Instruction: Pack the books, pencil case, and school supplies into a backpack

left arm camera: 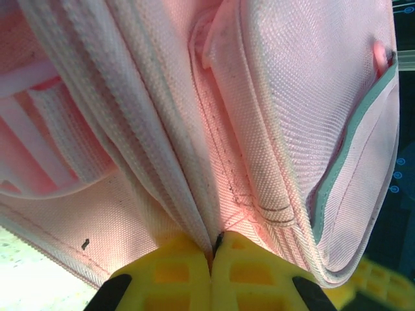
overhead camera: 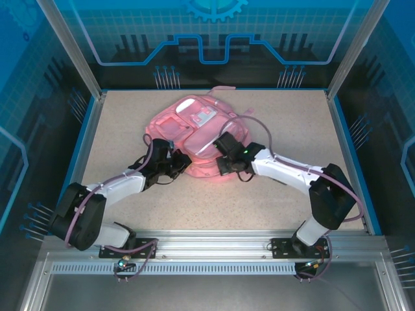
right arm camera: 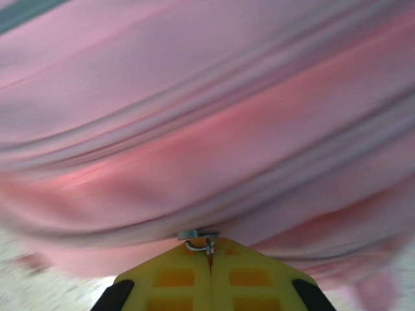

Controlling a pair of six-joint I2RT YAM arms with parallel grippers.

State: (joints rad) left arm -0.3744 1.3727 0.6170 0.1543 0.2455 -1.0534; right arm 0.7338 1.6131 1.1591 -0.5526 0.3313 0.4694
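Note:
The pink backpack lies flat in the middle of the table, its front pockets facing up. My left gripper is at its near left edge. In the left wrist view the left gripper is shut on a fold of the backpack along a seam. My right gripper is at the near edge, just right of the left one. In the right wrist view the right gripper is shut on a small metal zipper pull of the backpack. The books, pencil case and school supplies are out of view.
The speckled beige table has a blue rim and aluminium posts at its corners. Both arms reach inward from the near rail, and their grippers are close together at the bag's near edge.

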